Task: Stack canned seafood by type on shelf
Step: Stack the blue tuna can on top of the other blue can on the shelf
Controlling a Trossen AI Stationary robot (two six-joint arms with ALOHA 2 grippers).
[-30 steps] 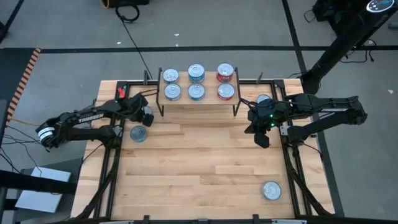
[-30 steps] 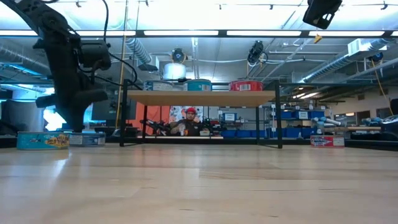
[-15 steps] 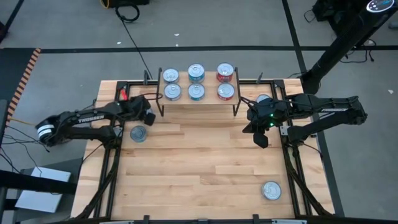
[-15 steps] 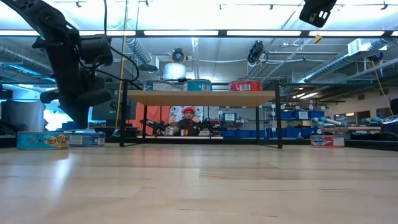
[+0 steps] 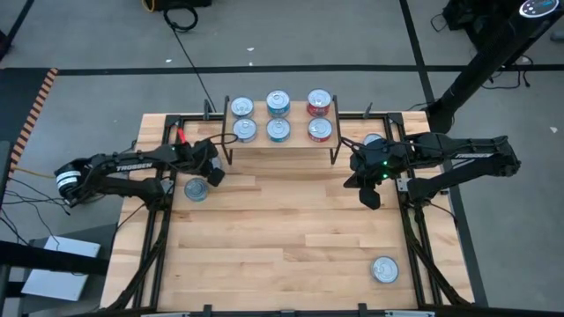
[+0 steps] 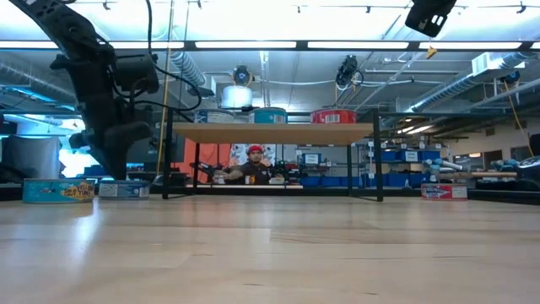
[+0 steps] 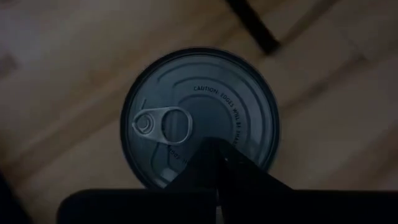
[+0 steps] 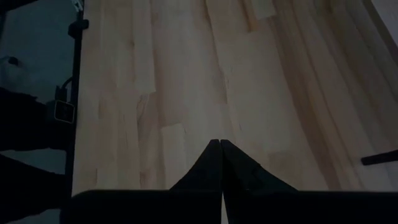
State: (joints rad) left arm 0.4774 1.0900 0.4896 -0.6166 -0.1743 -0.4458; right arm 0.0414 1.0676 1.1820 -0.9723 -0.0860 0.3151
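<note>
One can below left end effector.

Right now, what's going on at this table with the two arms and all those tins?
Two robot arms are sorting seafood tins onto the small shelf, which already carries six. The left pincer, shut and empty, hangs above a loose can on the table near the shelf's left end. The right pincer, also shut, waits off the shelf's right end. Another tin sits at the table's near right corner, and one more lies behind the right arm.

wooden table, shelf, loose cans
</note>
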